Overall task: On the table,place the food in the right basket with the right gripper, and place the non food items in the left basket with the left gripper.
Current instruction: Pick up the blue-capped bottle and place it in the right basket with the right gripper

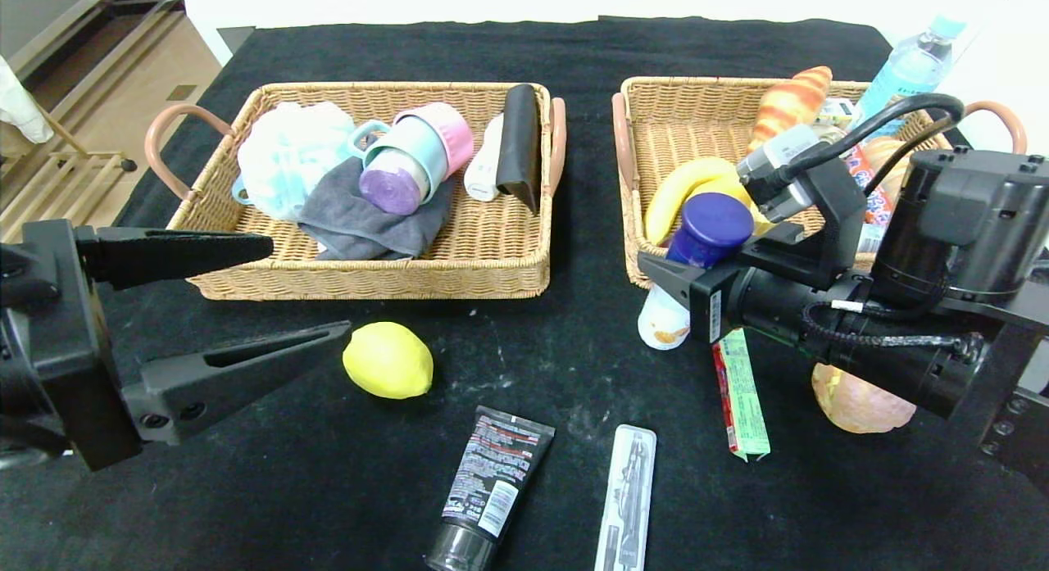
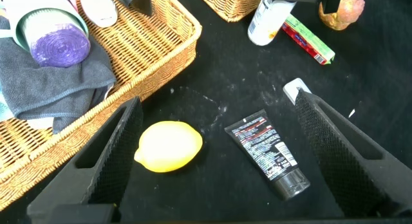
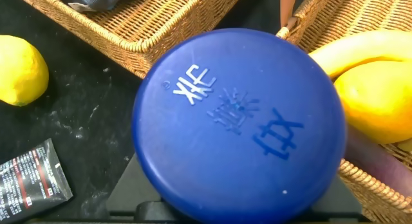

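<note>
My right gripper (image 1: 668, 268) is shut on the white bottle (image 1: 662, 321) just below its dark-blue cap (image 3: 238, 121), in front of the right basket (image 1: 635, 157); the bottle stands on the table (image 1: 246, 489). My left gripper (image 1: 310, 288) hovers open at the left above the lemon (image 2: 168, 145) and the black tube (image 2: 267, 152), holding nothing. The clear tool case (image 1: 627, 497) lies right of the tube. The snack pack (image 1: 744, 395) and the bun (image 1: 856, 403) lie under my right arm. The left basket (image 1: 369, 280) stands behind the lemon.
The left basket holds a bath puff (image 1: 283, 153), stacked cups (image 1: 418, 153), a grey cloth (image 1: 369, 219) and a black item (image 1: 519, 141). In the right basket lie bananas (image 1: 684, 186), a croissant (image 1: 791, 100) and a water bottle (image 1: 910, 67).
</note>
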You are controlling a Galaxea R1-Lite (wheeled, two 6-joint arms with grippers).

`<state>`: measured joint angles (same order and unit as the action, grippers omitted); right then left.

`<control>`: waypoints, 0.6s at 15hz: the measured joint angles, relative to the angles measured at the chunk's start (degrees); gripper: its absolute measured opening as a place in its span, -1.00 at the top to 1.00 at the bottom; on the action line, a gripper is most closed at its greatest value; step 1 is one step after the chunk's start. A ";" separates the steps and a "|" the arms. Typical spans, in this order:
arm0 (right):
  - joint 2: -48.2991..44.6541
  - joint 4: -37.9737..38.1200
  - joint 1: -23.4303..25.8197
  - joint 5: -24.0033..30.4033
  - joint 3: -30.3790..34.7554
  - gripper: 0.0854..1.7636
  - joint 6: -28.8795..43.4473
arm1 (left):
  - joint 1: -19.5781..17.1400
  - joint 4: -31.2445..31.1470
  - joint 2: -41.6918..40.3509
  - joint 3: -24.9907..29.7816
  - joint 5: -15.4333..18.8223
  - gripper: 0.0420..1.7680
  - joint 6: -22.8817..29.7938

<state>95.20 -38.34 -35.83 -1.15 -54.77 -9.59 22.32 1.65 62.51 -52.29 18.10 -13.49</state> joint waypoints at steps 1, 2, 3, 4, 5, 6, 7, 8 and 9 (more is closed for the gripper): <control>0.00 0.04 0.05 0.00 0.00 0.10 0.00 | 0.00 -0.07 0.00 0.00 0.00 -0.94 -0.01; 0.00 0.04 0.06 0.02 -0.02 0.10 0.01 | 0.00 -0.09 0.00 0.00 0.00 -0.94 -0.01; -0.02 0.09 0.06 0.02 -0.05 0.10 0.01 | 0.00 -0.09 0.00 0.00 0.00 -0.94 -0.01; -0.05 0.13 0.06 0.02 -0.07 0.10 -0.05 | 0.00 -0.09 0.00 0.00 0.00 -0.94 0.00; -0.05 0.15 0.06 0.00 -0.07 0.10 -0.05 | 0.00 -0.09 0.00 0.00 -0.02 -0.94 -0.01; -0.10 0.15 0.06 0.00 -0.07 0.10 -0.07 | 0.00 -0.11 0.00 0.00 0.00 -0.94 -0.01; -0.16 0.17 0.06 0.02 -0.07 0.10 -0.10 | 0.00 -0.13 0.00 0.00 -0.02 -0.94 -0.01; -0.27 0.30 0.09 0.07 -0.21 0.10 -0.05 | 0.00 -0.13 0.00 0.00 0.00 -0.94 0.00; -0.51 0.83 0.06 0.16 -0.43 0.10 -0.02 | 0.00 -0.16 0.00 0.00 -0.02 -0.94 -0.01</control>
<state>94.68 -37.51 -35.77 -0.99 -55.20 -9.62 22.32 1.49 62.51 -52.29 18.08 -13.51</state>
